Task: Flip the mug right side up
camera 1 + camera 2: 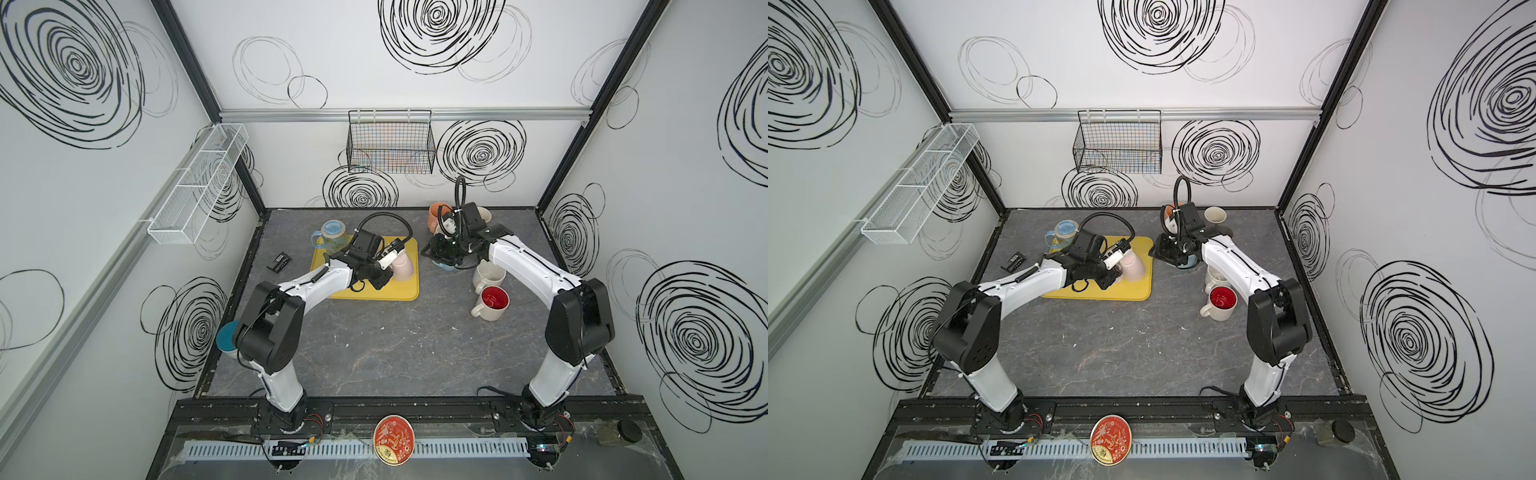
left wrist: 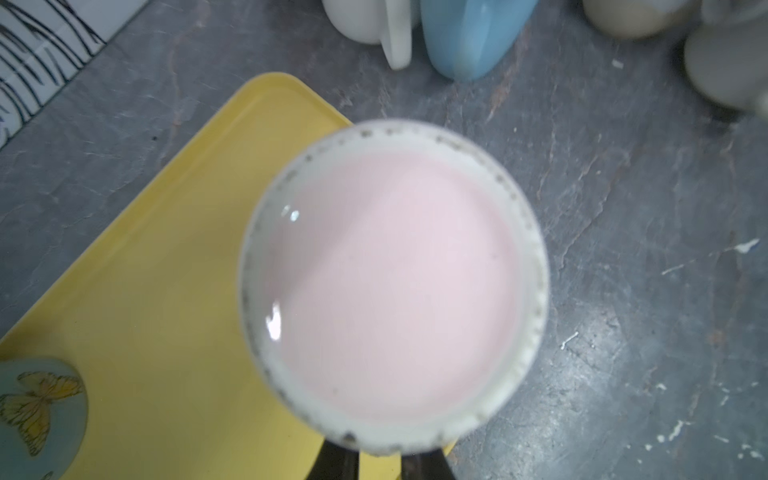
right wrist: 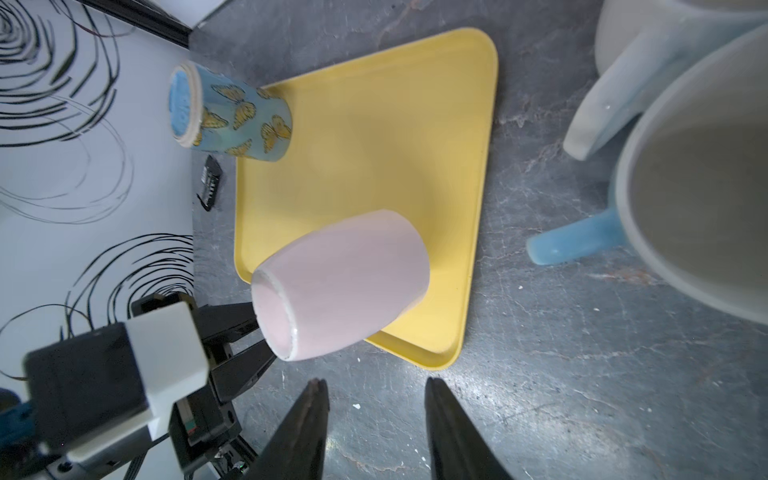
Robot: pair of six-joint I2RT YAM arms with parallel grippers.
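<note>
Seeing pink mug (image 3: 345,282) upside down on yellow tray (image 3: 374,124), pinched at its end by left gripper (image 3: 259,338), jaws shut tight. Right gripper (image 3: 376,386) hovering over table (image 3: 582,374) nearby — jaws partway apart, holding nothing.

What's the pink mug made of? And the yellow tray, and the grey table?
Pink mug: looks like glazed ceramic, glossy with bright glints, and a bare, speckled whitish ring around its end.
Yellow tray: probably plastic, smooth, matte, with rounded moulded corners.
Table: stone-look grey surface with veins; real stone or printed laminate, I cannot tell.
</note>
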